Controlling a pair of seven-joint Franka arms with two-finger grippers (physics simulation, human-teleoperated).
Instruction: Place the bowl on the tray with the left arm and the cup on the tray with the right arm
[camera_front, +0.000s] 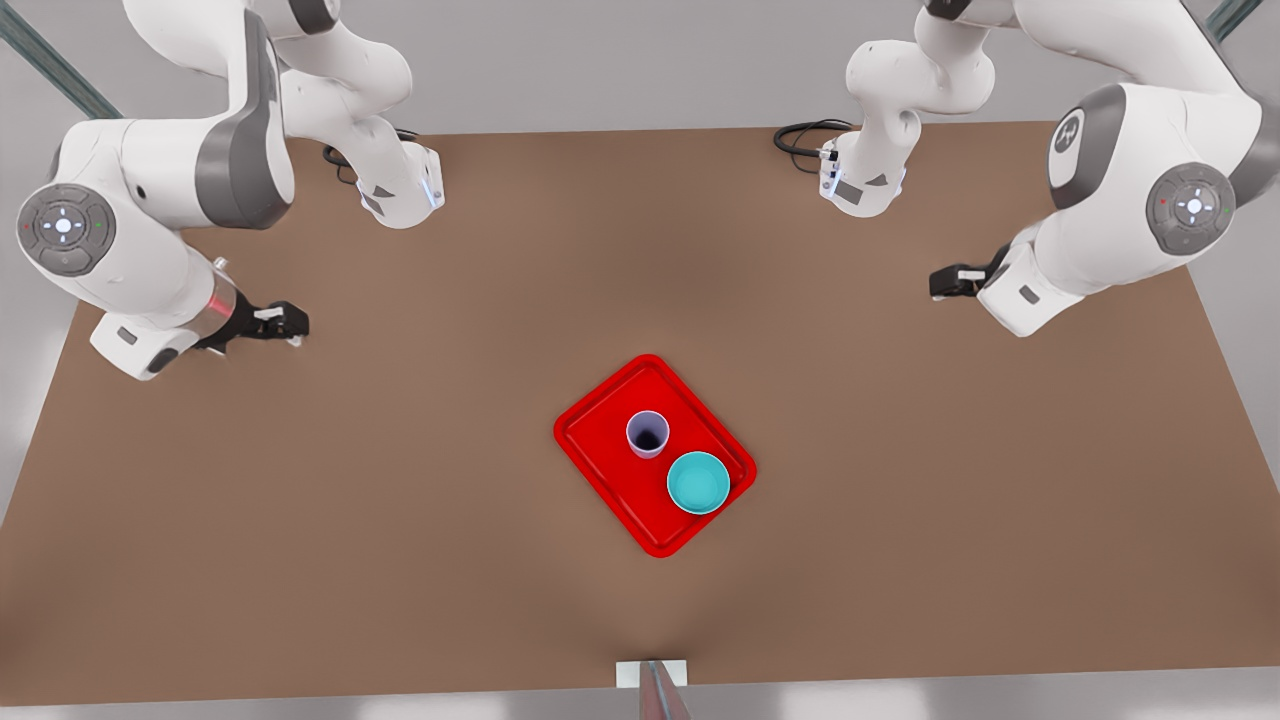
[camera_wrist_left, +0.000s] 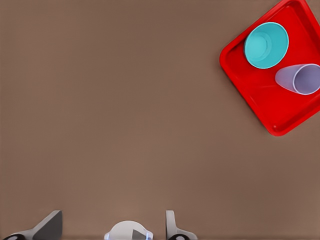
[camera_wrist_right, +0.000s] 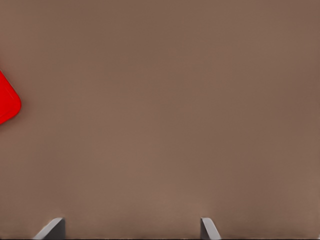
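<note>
— Where are the bowl (camera_front: 697, 482) and cup (camera_front: 648, 435) found?
— Both are set upright on the tray (camera_front: 600, 440) (just beside each other), mid-tabletop (camera_front: 400, 520).
— And the hands?
— The left hand (camera_front: 942, 283), at the front view's right, is held wide open and empty; the right hand (camera_front: 293, 324), opposite, likewise. Both are kept well apart from the tray.

a broad brown desk (camera_front: 420, 520) is filling most of the front view, its matte top lying evenly lit, a little darker around the middle. pale grey floor is showing beyond its far edge and down both sides. dark metal struts (camera_front: 55, 65) are slanting across the upper corners, and a small white bracket (camera_front: 652, 673) is sitting at the near edge.
</note>
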